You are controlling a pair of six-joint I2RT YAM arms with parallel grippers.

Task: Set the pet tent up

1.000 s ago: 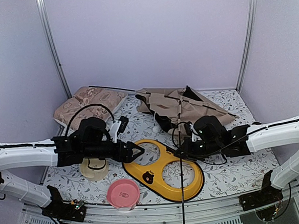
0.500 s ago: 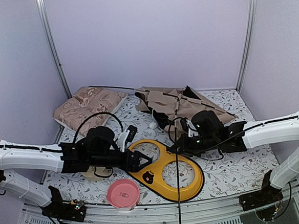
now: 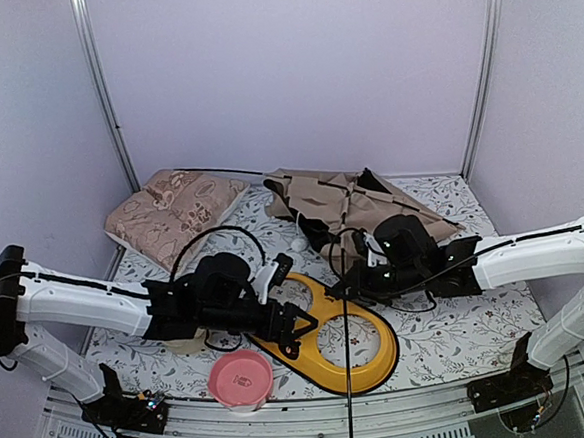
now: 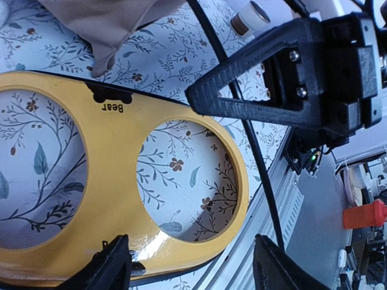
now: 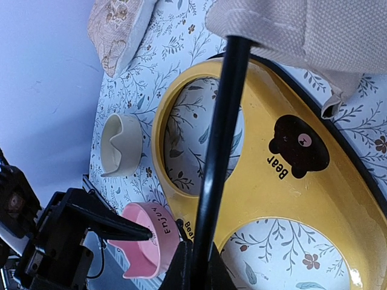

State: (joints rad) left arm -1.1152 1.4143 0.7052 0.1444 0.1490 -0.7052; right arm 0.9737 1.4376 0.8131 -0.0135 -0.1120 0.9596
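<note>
Pet tent (image 3: pixel 356 206) lies collapsed at the rear of the table (image 3: pixel 460 332), right of the pillow (image 3: pixel 176 212). Right gripper (image 3: pixel 351 293) is clamped tight on its black pole (image 5: pixel 219 139), which overhangs the near edge; left gripper (image 3: pixel 305 330) — jaws apart, empty — hovers over the yellow feeder (image 3: pixel 366 349). Risk, as judged: the pole, held at one point, could slip or whip.

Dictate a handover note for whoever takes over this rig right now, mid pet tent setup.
Right gripper: shut on the black pole, above the yellow stand.
Left gripper: open and empty, over the stand's near end, beside the pole.
Tent: collapsed in a heap at the back of the table. The pole's far end goes under its fabric.
Done: pole grasped.
Left: raise the tent, which is not standing yet.
</note>
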